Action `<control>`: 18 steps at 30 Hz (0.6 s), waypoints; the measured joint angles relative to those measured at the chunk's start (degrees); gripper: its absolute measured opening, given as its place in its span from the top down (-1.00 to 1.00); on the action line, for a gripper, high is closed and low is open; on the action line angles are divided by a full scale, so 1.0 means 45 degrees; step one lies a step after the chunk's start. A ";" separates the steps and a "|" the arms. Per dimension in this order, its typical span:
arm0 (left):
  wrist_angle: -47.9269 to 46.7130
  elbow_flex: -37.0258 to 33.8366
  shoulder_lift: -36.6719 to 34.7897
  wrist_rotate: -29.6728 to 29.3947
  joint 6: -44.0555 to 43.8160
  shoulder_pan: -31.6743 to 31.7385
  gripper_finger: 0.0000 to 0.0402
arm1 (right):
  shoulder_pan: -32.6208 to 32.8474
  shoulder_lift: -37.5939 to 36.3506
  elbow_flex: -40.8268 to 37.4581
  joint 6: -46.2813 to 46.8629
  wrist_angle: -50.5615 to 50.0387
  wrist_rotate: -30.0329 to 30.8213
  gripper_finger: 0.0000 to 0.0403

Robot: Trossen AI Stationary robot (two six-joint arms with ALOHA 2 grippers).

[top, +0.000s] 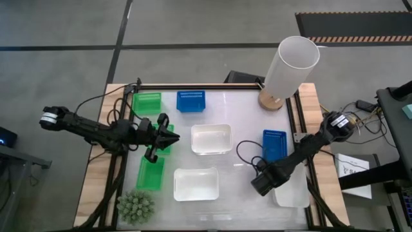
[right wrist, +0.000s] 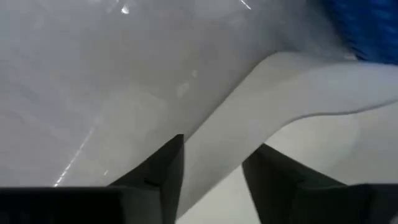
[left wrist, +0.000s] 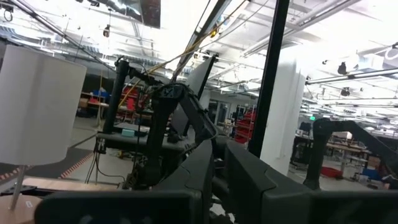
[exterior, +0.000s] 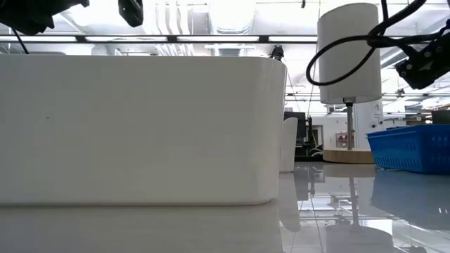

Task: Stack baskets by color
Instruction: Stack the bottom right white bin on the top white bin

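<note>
Three green baskets (top: 147,102) (top: 150,174), two blue baskets (top: 191,100) (top: 274,143) and three white baskets (top: 210,138) (top: 196,183) (top: 295,193) rest on their bases on the white table top. My right gripper (top: 262,185) points down, open, over the left rim of the near-right white basket (right wrist: 323,87). One finger stands on each side of that rim. My left gripper (top: 168,136) hovers shut and empty above the middle one of the three green baskets, pointing toward the table's right. My right gripper straddles the white basket's rim (right wrist: 211,149) from above, near a corner, with one finger (right wrist: 165,171) outside the wall and the other (right wrist: 277,177) inside. I cannot tell whether the fingers touch the rim. The basket sits flat on the table.
A tall white cylinder on a wooden base (top: 290,67) stands at the far right corner. A spiky green plant (top: 135,206) sits at the near left corner. A black cable (top: 248,151) loops over the table near my right arm. In the low view a white basket (exterior: 140,126) fills the foreground.
</note>
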 joint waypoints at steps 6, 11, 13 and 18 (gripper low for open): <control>-0.0001 -0.0010 0.0086 0.0000 -0.0001 0.0000 0.86 | -0.0024 0.0258 0.0005 0.0231 0.0145 -0.0093 0.81; 0.0018 -0.0010 0.0154 0.0000 -0.0001 0.0000 0.86 | 0.0017 0.0087 0.0015 0.0669 0.0258 -0.0015 0.93; 0.0006 -0.0010 0.0140 0.0000 -0.0013 0.0000 0.86 | 0.0124 0.0032 0.0016 0.0680 0.0365 -0.0006 0.94; 0.0015 -0.0010 0.0129 0.0000 -0.0071 0.0000 0.86 | 0.0353 0.0003 0.0555 0.0530 0.0285 -0.0171 0.94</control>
